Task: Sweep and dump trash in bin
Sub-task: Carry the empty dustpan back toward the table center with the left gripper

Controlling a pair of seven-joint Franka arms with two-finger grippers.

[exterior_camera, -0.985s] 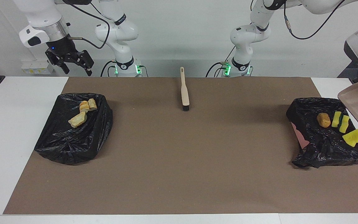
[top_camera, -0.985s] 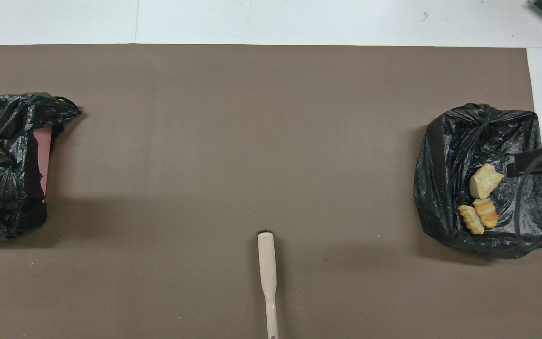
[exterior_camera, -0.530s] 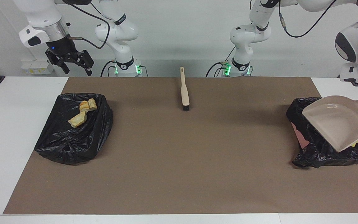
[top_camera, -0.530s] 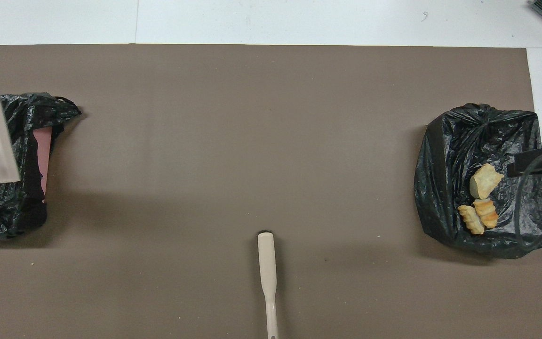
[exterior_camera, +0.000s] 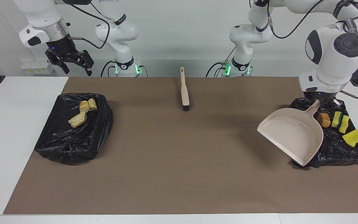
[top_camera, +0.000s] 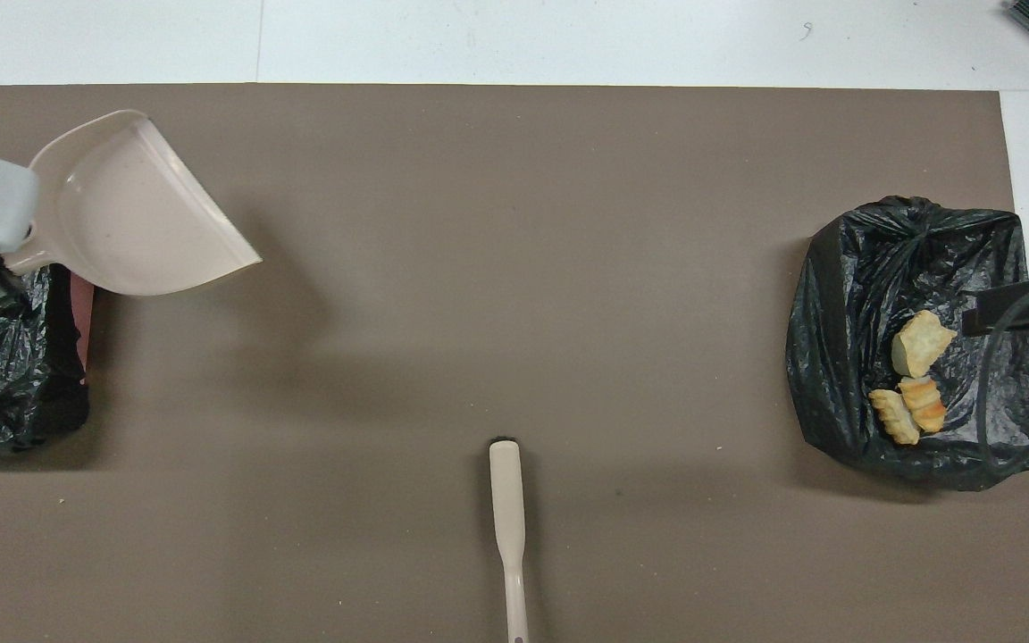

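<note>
L gripper has its jaws clamped on the handle of the dustpan, held tilted in the air over the edge of the black bag at the L arm's end of the tabletop; a brown lump and sponge pieces lie on that bag. R gripper waits, jaws wide, w/ bread chunks on the other bag at its end. Brush lies on the mat between the bags, nr the robots, nothing around it.
</note>
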